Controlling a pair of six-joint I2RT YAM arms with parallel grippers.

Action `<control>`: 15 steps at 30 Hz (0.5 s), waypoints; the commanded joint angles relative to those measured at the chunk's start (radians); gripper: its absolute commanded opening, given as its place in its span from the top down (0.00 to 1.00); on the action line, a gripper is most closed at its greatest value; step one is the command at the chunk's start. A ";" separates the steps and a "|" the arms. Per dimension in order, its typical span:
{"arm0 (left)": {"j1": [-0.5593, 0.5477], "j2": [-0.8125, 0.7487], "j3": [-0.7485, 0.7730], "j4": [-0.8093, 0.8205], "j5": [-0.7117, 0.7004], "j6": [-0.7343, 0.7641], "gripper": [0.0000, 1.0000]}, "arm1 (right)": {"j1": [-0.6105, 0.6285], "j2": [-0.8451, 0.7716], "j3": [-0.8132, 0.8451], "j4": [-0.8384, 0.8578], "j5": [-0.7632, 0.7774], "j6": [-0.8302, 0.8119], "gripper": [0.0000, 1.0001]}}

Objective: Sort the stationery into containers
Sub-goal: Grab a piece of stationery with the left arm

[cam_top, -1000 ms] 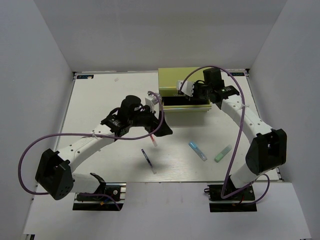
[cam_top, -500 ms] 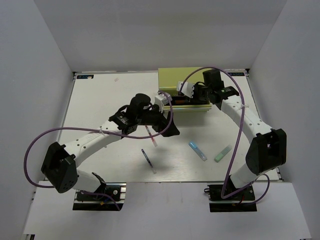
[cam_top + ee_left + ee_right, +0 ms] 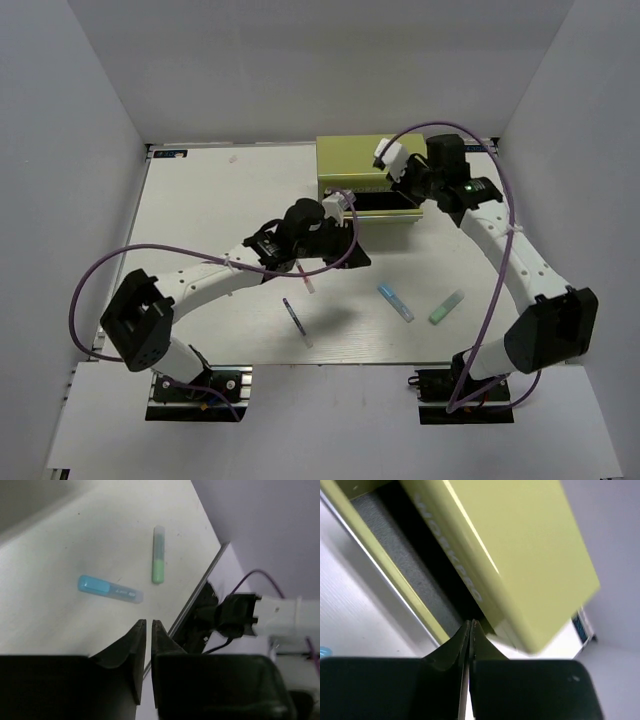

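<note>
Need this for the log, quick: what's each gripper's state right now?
Left gripper: closed, holding nothing.
Right gripper: closed, holding nothing.

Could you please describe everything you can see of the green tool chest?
The tool chest is an olive yellow-green box, metal by its sheen, standing upright at the far edge of the table. Its front bears embossed lettering. One drawer is pulled out toward the near side, showing a grey liner. The right gripper hovers shut beside its front; contact is unclear.
</note>
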State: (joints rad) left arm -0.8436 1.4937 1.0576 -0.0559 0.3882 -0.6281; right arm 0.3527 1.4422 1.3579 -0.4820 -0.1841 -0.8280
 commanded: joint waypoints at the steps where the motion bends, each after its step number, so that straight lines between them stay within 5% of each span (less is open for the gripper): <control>1: -0.052 0.042 -0.018 0.068 -0.146 -0.254 0.79 | -0.023 -0.069 -0.025 -0.036 0.081 0.307 1.00; 5: -0.126 0.196 0.156 -0.077 -0.229 -0.314 0.57 | -0.083 -0.144 -0.124 -0.021 0.169 0.437 0.95; 9: -0.198 0.397 0.431 -0.319 -0.141 0.070 0.43 | -0.156 -0.222 -0.167 -0.047 0.166 0.474 0.72; 12: -0.198 0.410 0.424 -0.331 -0.048 0.284 0.34 | -0.219 -0.249 -0.181 -0.098 0.098 0.481 0.41; 15: -0.198 0.375 0.386 -0.352 0.058 0.572 0.28 | -0.268 -0.273 -0.190 -0.158 0.023 0.480 0.32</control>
State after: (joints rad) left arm -1.0462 1.9347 1.4506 -0.3233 0.3515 -0.3801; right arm 0.1265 1.2095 1.1732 -0.5911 -0.0818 -0.3866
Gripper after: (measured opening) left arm 0.716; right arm 0.659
